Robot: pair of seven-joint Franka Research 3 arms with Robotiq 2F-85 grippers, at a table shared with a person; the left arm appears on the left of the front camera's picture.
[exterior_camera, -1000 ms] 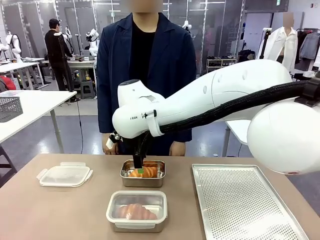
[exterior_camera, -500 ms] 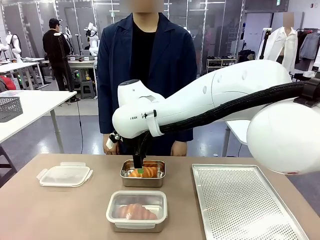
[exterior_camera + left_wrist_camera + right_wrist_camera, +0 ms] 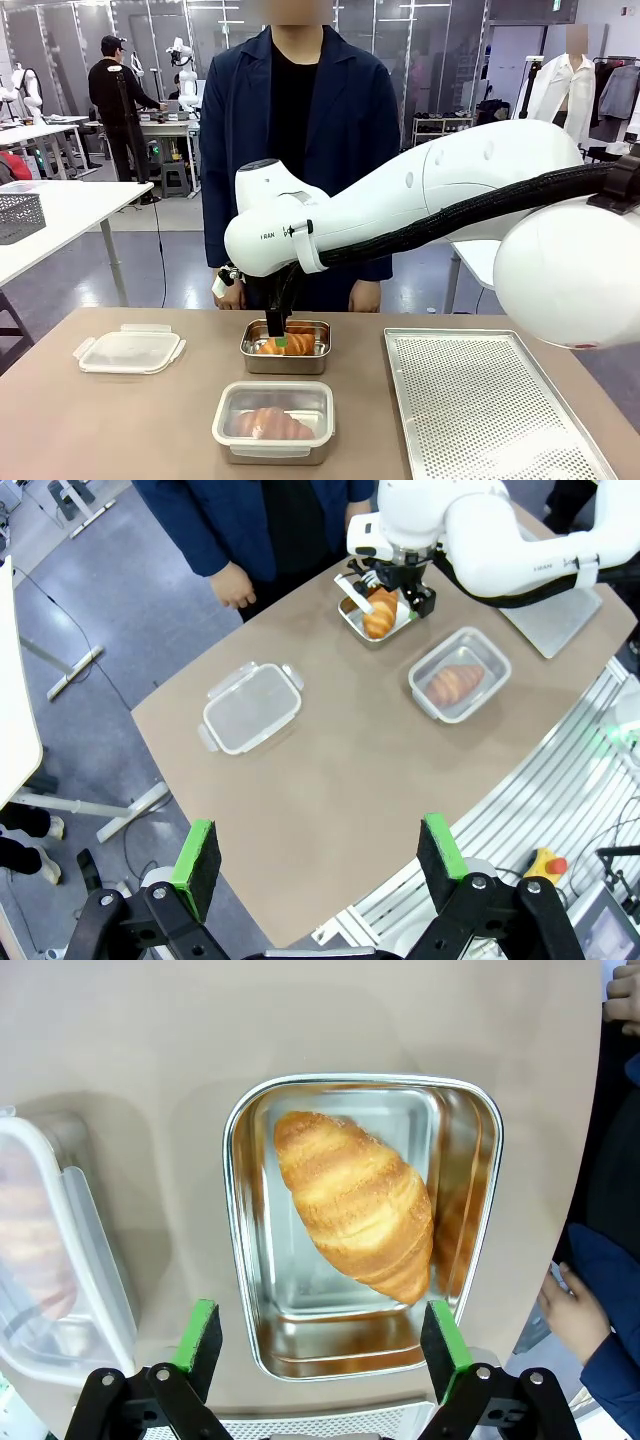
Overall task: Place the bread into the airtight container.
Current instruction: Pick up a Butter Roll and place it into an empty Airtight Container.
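Golden-brown croissant [image 3: 355, 1203], shiny silver tin [image 3: 480, 1160], tan table [image 3: 150, 1040].

The table [image 3: 120, 420] has a plain brown top. At its centre stands a steel container with a clear plastic lid on and a croissant inside. At 12 o'clock from it, close by, stands a steel container [image 3: 287, 347] with another croissant [image 3: 355, 1200] lying diagonally in it. At 10 o'clock, well apart, lies a clear lid [image 3: 130, 349], flat on the top. At 3 o'clock lies a perforated metal tray [image 3: 490, 410], near the right edge.
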